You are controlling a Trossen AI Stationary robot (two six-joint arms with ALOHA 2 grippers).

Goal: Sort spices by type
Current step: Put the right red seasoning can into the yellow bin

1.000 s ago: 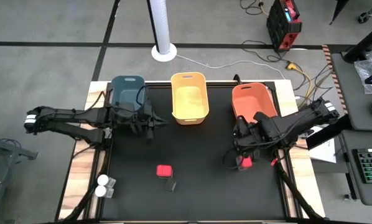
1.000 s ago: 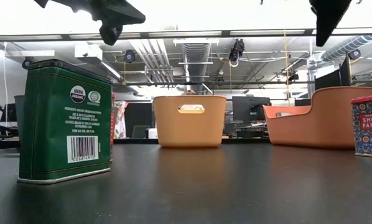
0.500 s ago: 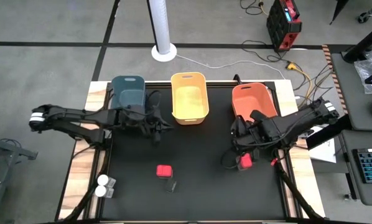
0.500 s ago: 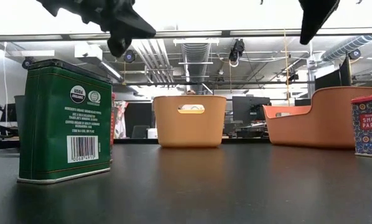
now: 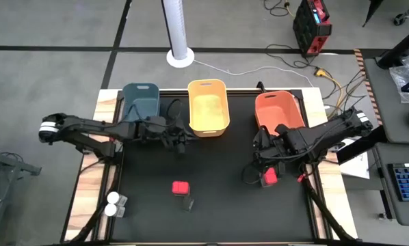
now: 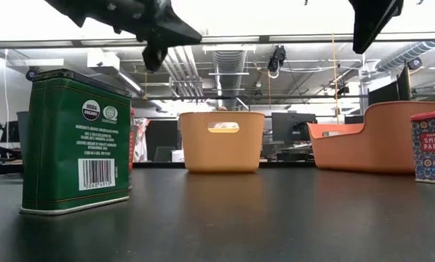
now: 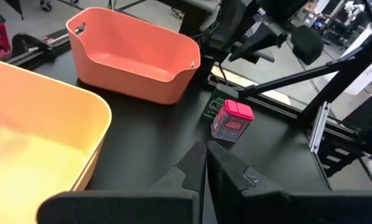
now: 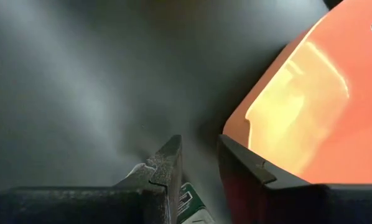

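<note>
Looking down in the high view, blue bin (image 5: 141, 100), yellow bin (image 5: 208, 106) and orange bin (image 5: 278, 111) are sitting apparently empty, left gripper (image 5: 180, 141) is hovering fingers pressed together beside the yellow one, right gripper (image 5: 262, 154) is hanging narrowly parted, holding nothing, over a red-lidded jar (image 5: 269, 178); low view is showing a green tin (image 6: 76, 142) standing upright.

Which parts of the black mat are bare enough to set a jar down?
Free: the stretch between the red-lidded jar and the right gripper, and below the yellow bin. Crowded: around the left gripper near the blue bin, and the white-lidded jars corner.
</note>
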